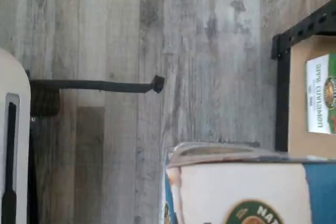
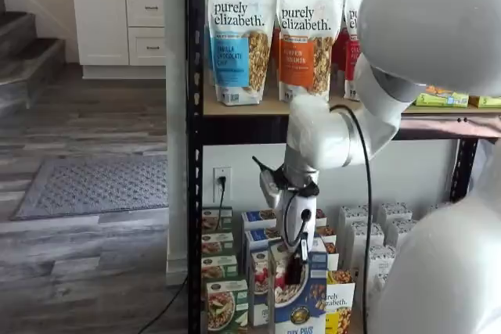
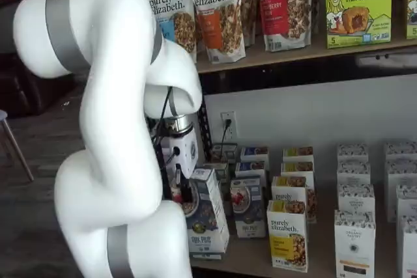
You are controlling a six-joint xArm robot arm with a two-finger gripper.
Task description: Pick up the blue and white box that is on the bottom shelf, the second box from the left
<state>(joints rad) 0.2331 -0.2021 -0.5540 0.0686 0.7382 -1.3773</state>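
Blue and white box [image 3: 207, 209] tilts above the bottom shelf [image 3: 260, 255]; we see our end effector [image 3: 180, 190] clamped on it.

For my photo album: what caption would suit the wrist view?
Looking down past the blue and white box to grey wooden flooring.

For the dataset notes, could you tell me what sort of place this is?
Probably a home room set up as a mock shop: a black rack stocked with granola bags, beside white cabinets, a rug and stairs.
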